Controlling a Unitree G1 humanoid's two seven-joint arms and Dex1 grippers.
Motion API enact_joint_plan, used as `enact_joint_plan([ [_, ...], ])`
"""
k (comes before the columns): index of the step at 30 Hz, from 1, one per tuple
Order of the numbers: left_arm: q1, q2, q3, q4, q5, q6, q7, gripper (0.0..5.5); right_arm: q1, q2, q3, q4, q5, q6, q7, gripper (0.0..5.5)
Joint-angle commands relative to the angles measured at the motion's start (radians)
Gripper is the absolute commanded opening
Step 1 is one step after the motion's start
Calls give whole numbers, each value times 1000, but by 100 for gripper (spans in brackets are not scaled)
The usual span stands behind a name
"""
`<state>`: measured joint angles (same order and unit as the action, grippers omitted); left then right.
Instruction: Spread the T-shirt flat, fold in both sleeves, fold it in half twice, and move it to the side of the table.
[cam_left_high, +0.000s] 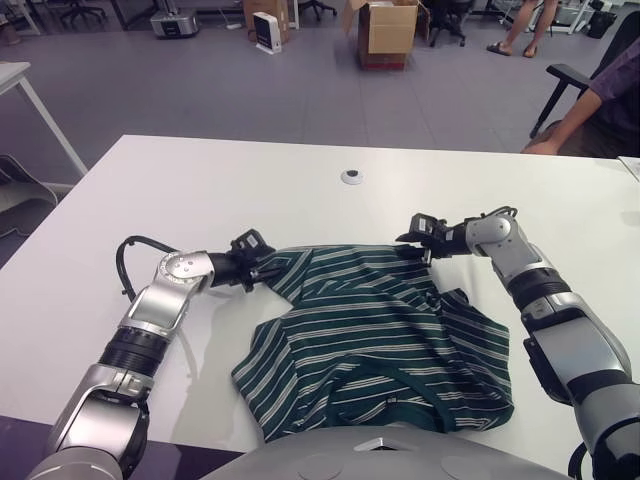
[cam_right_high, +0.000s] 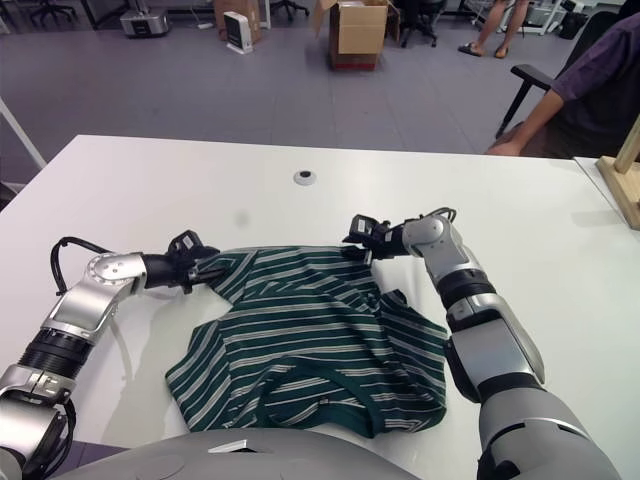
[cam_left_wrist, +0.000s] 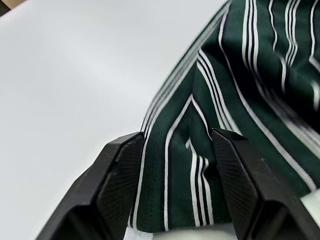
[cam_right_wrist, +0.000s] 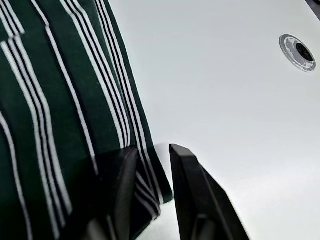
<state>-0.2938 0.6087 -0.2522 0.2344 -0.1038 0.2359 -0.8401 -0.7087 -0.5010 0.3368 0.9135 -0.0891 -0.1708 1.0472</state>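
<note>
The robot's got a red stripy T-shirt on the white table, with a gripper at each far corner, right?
Not red: the T-shirt is dark green with white stripes, as the left eye view shows. The rest holds: it lies on the white table, left gripper and right gripper at its far corners.

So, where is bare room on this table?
Free: the far strip of the white table around the small round grommet, and both side margins. Crowded: the near middle, green striped T-shirt with left gripper and right gripper at its far corners.
</note>
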Motion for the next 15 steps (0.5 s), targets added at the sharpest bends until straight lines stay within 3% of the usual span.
enact_joint_plan([
  [1,-33,16,-81,155,155,-73,27,249,7,-29,25,16,-58,46,40,119],
  [10,-294,-109,-116,563,285,-282,165,249,-88,36,-3,128,-106,51,-170,119],
  [15,-449,-169,-103,817,326,-417,249,249,-69,52,-36,81,-74,-13,-112,119],
])
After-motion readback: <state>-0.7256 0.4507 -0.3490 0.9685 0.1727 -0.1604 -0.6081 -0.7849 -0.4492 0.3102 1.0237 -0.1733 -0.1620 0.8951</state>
